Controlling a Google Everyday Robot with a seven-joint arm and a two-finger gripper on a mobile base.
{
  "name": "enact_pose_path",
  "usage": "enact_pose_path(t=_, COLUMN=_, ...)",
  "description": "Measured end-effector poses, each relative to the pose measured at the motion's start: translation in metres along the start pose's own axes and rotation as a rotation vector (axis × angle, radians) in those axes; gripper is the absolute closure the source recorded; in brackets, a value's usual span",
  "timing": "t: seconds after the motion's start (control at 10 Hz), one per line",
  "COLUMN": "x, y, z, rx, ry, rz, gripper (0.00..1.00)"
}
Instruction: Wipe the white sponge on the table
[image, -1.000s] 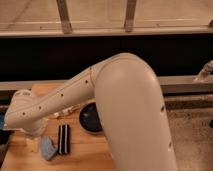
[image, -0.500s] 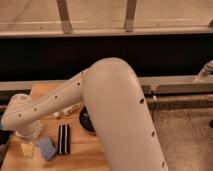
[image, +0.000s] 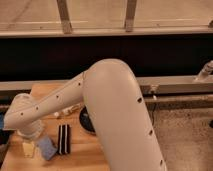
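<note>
Camera view, left to right. The gripper hangs low over the table's left front part, at the end of the white arm; whether it is wide, narrow or holding anything cannot be told. The white sponge lies on the wood directly beneath it, though whether the two touch cannot be told. Just right of the sponge lies a light-blue pad, then a black ribbed block. Behind these lies a white tube, and a black round object is partly hidden by the arm's bulky upper link. Speckled floor fills the right.
</note>
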Motion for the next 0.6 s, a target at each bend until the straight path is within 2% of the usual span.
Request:
enact_pose_path(t=0.3, x=0.014, y=-0.004, z=0.047, rx=-0.068, ry=0.045, rz=0.050, gripper=0.20)
enact_pose_path(t=0.4, x=0.017, y=-0.005, z=0.051, rx=-0.076, ry=0.048, rz=0.058, gripper=0.20)
enact_pose_path(t=0.5, x=0.025, y=-0.004, z=0.061, rx=-0.113, ry=0.050, rz=0.091, gripper=0.20)
enact_pose_path(t=0.6, x=0.028, y=-0.003, z=0.061, rx=-0.115, ry=0.055, rz=0.099, gripper=0.25)
